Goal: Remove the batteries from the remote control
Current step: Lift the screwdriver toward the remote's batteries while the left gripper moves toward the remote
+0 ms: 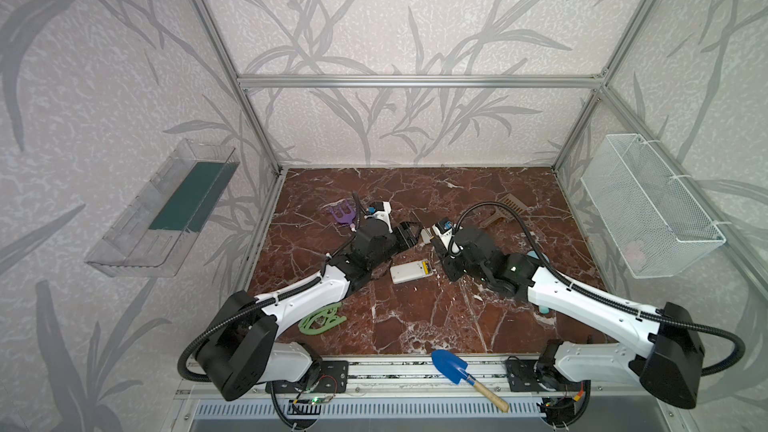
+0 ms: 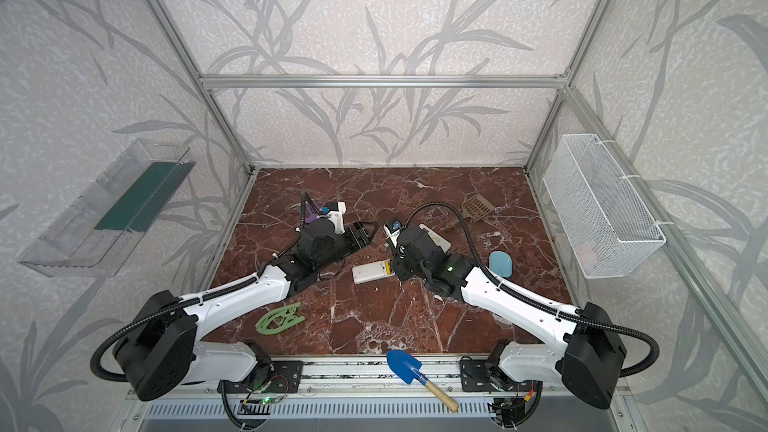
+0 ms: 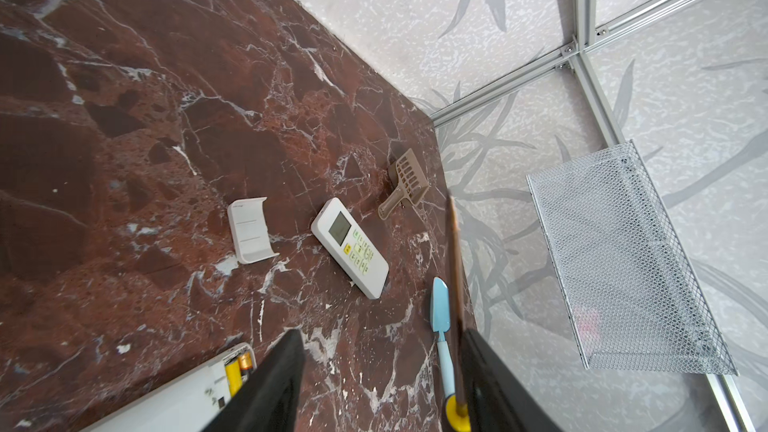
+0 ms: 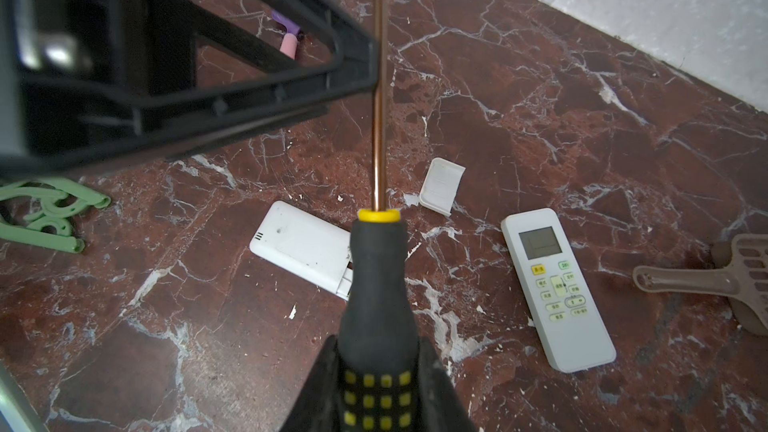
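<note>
Right wrist view, right jaws clamped on screwdriver (image 4: 376, 284), handle blocking open remote (image 4: 299, 243), left jaws parted around shaft.

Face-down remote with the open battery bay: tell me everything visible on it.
The white plastic remote lies flat, back side up, on the marble table, near its middle. Its battery cover is off and lies apart from it. The open bay at one end shows yellow batteries seated side by side. Small vent slots mark the opposite end. The back looks scuffed with dark specks. Nothing grips it.
</note>
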Motion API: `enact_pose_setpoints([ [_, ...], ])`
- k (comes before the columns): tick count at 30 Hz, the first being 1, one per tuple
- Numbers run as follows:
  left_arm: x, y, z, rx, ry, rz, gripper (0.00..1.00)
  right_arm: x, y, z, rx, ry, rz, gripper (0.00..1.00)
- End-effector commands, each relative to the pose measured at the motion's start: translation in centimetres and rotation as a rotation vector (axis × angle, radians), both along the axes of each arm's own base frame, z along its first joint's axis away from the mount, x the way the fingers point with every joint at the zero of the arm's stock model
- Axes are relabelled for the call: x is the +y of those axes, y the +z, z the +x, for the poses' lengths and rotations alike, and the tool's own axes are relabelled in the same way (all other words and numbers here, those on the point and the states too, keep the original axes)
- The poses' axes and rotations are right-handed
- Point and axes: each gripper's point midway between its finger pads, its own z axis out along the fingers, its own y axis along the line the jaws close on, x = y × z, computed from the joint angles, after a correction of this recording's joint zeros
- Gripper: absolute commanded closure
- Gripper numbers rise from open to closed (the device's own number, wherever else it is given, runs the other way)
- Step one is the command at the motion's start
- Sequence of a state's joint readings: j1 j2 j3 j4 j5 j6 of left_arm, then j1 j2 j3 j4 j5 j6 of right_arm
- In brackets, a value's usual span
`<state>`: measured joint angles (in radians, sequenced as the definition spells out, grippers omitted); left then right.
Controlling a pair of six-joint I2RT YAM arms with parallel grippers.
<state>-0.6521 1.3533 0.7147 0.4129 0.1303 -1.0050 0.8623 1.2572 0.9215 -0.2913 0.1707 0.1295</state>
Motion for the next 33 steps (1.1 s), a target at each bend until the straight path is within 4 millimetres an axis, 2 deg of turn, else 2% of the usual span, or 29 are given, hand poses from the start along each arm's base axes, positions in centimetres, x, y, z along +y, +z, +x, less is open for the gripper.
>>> enact_pose_setpoints([
  [1, -0.3, 1.6, 0.6, -0.058, 0.025, -0.082, 0.42, 1.2, 1.0, 0.2, -0.012, 0.027, 0.027, 0.97],
  [7, -0.2, 2.2, 0.5, -0.087, 0.028, -0.127, 0.47, 1.3, 0.7, 0.8, -0.012, 0.008, 0.013, 0.98],
  [11, 0.1, 1.4, 0.5, -0.065, 0.046, -0.113, 0.51, 1.9, 1.3, 0.7, -0.022, 0.032, 0.047, 0.98],
  [18, -0.6, 1.2, 0.9, -0.063, 0.032, -0.140, 0.57, 2.8, 2.0, 0.4, -0.025, 0.073, 0.071, 0.98],
  [26, -0.8, 1.3, 1.1, -0.068, 0.031, -0.176, 1.00, 2.9, 2.4, 0.7, -0.054, 0.070, 0.069, 0.97],
  [33, 0.1, 2.2, 1.1, -0.062, 0.069, -0.247, 1.00, 3.6, 3.0, 0.8, -0.159, 0.135, 0.110, 0.91],
])
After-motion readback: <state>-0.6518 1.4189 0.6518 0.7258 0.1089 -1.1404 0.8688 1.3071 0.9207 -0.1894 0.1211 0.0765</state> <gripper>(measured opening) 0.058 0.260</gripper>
